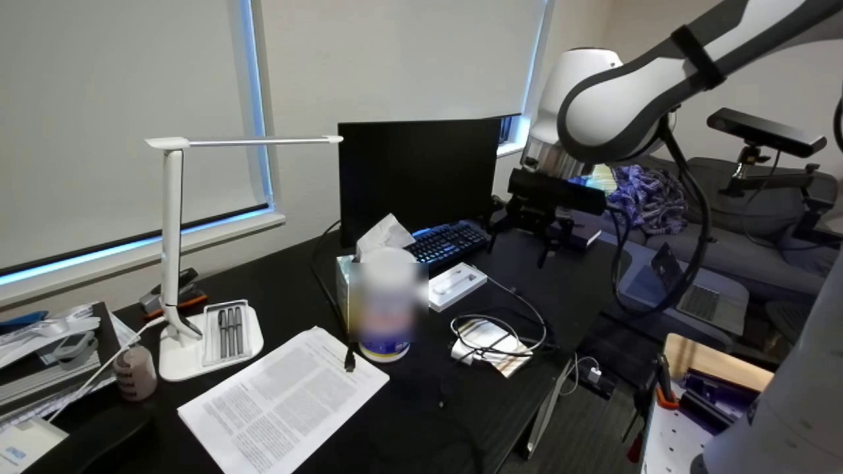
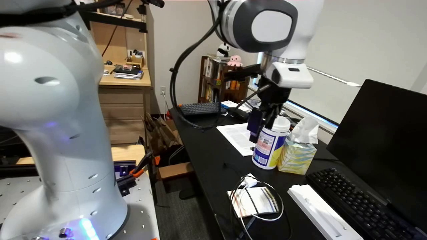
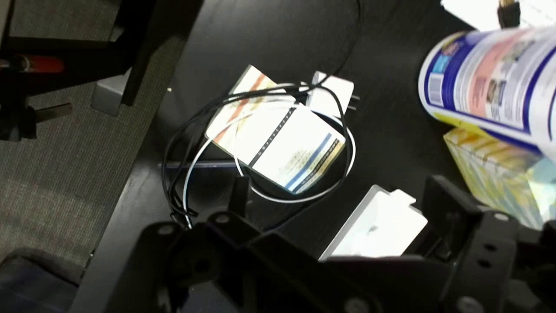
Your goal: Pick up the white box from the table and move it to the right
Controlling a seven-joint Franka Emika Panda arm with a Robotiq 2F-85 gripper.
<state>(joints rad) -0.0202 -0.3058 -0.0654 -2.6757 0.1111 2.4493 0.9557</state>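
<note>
The white box (image 1: 457, 286) is small, flat and rectangular. It lies on the black table (image 1: 421, 421) beside the keyboard, and a small recess or item shows on its top. It also shows in an exterior view (image 2: 323, 213) and in the wrist view (image 3: 382, 221), where the gripper body hides its near end. My gripper (image 1: 517, 253) is open and empty, held above the table and apart from the box. In the wrist view the fingers (image 3: 341, 187) stand wide apart, with the box seen below between them. The gripper also shows in an exterior view (image 2: 257, 133).
A wipes canister (image 2: 272, 143) and a tissue box (image 2: 297, 156) stand close to the box. Looped cables (image 1: 500, 329) lie over a printed card (image 3: 278, 139) near the table edge. A keyboard (image 1: 448, 243), a monitor (image 1: 418, 178) and a desk lamp (image 1: 172, 230) stand around.
</note>
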